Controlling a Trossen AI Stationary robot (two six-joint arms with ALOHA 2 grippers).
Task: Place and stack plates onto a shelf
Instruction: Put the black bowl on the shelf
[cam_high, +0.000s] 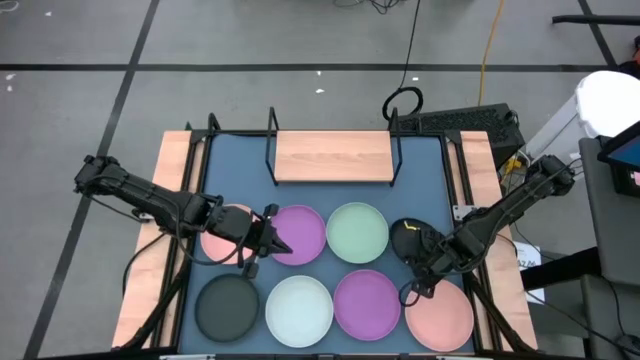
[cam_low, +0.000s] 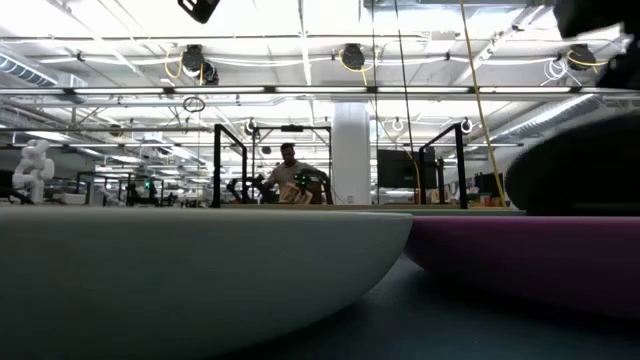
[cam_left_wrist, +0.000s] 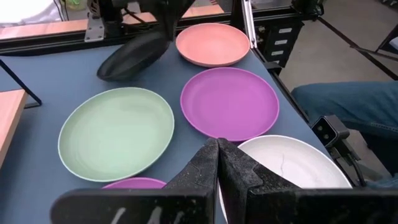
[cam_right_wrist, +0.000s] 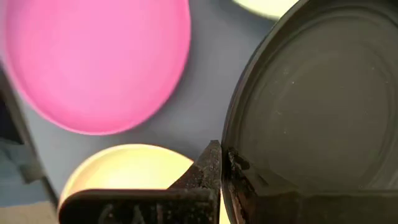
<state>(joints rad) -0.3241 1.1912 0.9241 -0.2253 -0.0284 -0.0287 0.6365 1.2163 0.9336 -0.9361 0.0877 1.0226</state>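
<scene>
Matte and stiff, the black plate (cam_right_wrist: 311, 106) looks light; the right gripper (cam_high: 418, 262) pinches its rim, lifted above the table's right side. The left gripper (cam_high: 268, 240), fingers together, hovers by the pink plate. The shelf (cam_high: 332, 155) sits beyond, bare.

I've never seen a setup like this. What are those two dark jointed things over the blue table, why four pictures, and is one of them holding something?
They are two robot arms, each ending in a two-finger gripper. One picture looks down from above, one looks level across the tabletop, and one comes from a camera on each arm's wrist.

On the blue table lie round plates: pink, purple, pale green, white and black. At the far edge stands a small wooden shelf, nothing on it yet.

The right gripper has pinched the rim of a black plate and holds it tilted off the table. The left gripper is shut and holds nothing, hovering between a pink plate and a purple plate.
</scene>
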